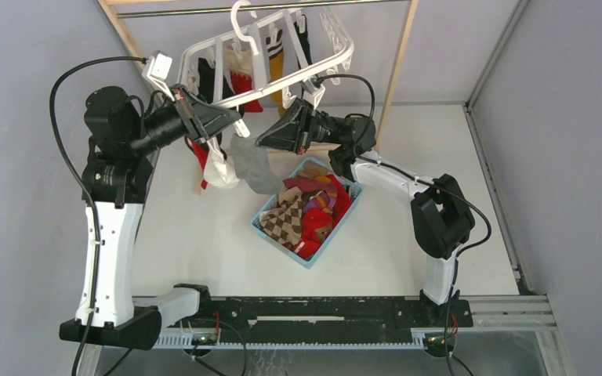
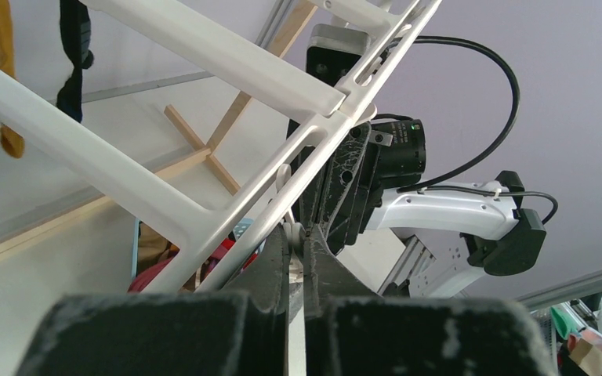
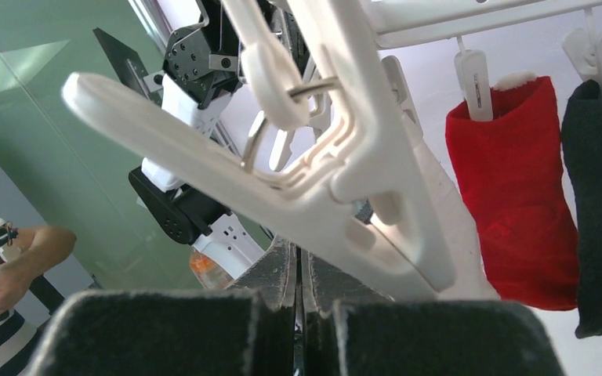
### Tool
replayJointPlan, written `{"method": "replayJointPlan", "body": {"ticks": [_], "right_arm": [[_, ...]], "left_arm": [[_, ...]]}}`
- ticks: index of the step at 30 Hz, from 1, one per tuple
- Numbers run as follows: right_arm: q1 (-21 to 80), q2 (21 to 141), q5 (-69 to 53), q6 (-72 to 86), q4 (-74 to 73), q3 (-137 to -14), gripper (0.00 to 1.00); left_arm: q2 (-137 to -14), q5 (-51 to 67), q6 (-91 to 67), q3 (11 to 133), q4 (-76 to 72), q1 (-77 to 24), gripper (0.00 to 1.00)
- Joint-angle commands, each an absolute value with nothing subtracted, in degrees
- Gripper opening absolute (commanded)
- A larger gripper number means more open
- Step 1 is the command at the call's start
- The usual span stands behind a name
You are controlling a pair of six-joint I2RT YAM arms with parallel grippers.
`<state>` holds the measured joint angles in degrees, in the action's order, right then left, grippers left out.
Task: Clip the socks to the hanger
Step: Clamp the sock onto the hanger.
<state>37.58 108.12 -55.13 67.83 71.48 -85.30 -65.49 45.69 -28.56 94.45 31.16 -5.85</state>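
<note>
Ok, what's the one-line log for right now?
phase: clipping | left gripper: shut, at hanger | right gripper: shut, by white clip | grey sock: hangs between grippers | blue basket: socks inside

The white table (image 1: 407, 258) carries a light-blue basket (image 1: 281, 247) of socks (image 1: 306, 207) near centre. At twelve o'clock stands what seems a wooden rack (image 1: 398, 70), and at six o'clock a black rail (image 1: 321, 309).

No legible text or labels anywhere.
</note>
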Motion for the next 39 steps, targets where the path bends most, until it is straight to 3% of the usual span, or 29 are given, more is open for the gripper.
{"method": "replayJointPlan", "body": {"ticks": [1, 39], "right_arm": [[37.0, 107.8, -53.7, 70.5, 74.9, -87.3, 0.0], [38.4, 108.4, -45.4, 71.2, 74.3, -88.7, 0.0]], "left_arm": [[-64.4, 51.9, -29.0, 95.8, 33.3, -6.1, 0.0], [-64.4, 53.5, -26.9, 96.4, 35.2, -6.0, 0.0]]}}
